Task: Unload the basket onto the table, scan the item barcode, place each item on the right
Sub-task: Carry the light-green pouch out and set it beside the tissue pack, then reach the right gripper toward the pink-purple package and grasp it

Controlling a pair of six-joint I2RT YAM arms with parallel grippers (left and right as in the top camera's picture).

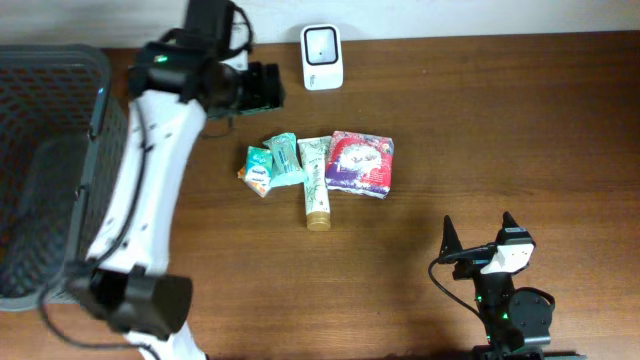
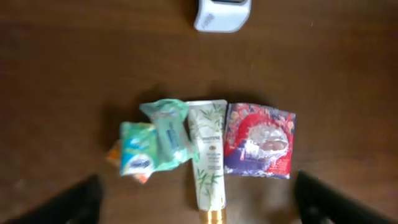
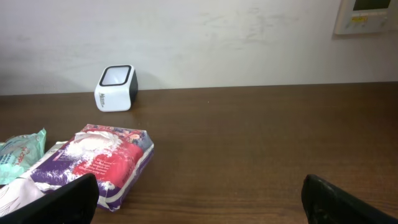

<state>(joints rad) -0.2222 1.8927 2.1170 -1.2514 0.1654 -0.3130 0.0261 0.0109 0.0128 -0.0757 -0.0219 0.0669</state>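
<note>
A row of items lies mid-table: a white tube with bamboo print and a gold cap (image 1: 316, 185) (image 2: 207, 155), teal packets (image 1: 274, 165) (image 2: 155, 140) and a purple-and-red packet (image 1: 360, 162) (image 2: 259, 140) (image 3: 96, 160). The white barcode scanner (image 1: 322, 57) (image 2: 222, 14) (image 3: 115, 88) stands at the table's far edge. My left gripper (image 1: 264, 88) (image 2: 199, 202) hovers above the items, open and holding nothing. Over the front right of the table my right gripper (image 1: 478, 235) (image 3: 199, 199) is open and empty, right of the purple packet.
A grey mesh basket (image 1: 40, 150) fills the left side of the table. Behind the table is a light wall with a white panel (image 3: 367, 15) at the upper right. Bare wood lies between the items and my right gripper.
</note>
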